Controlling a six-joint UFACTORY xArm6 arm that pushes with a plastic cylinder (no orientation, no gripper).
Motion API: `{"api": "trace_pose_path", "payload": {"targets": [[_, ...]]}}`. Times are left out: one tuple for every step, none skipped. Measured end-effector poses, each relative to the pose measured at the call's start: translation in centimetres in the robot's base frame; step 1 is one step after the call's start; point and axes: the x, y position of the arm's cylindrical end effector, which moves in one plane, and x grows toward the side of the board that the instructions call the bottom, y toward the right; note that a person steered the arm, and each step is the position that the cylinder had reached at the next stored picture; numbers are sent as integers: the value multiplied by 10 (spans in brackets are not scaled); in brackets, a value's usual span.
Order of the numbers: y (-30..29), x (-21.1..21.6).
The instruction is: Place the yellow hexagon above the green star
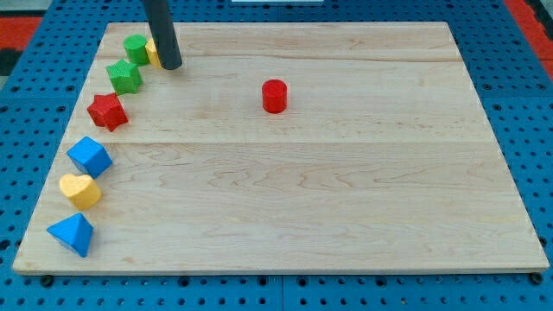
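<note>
My tip (170, 65) carries nothing, being a bare rod pressed against the yellow hexagon (153, 53), which it mostly hides; the hexagon sits just above and right of the green star (124, 76), touching the green cylinder (136, 47); I judge a short, slow leftward nudge best, avoiding the cylinder and leaving the star undisturbed.

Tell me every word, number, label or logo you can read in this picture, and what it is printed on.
None: no readable text, number, label or logo shows anywhere.
The wooden board shows only wood grain.
The blocks, such as the red cylinder, green star and yellow hexagon, have plain coloured faces.
The dark rod is unmarked; my tip sits against the yellow hexagon's right side.
The blue perforated surface around the board has holes only.
</note>
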Motion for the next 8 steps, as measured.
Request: {"api": "trace_pose_path", "payload": {"targets": [[0,-9],[0,-22],[0,-39],[0,-55],[-5,-68],[-11,-74],[-13,-78],[-16,-78]]}}
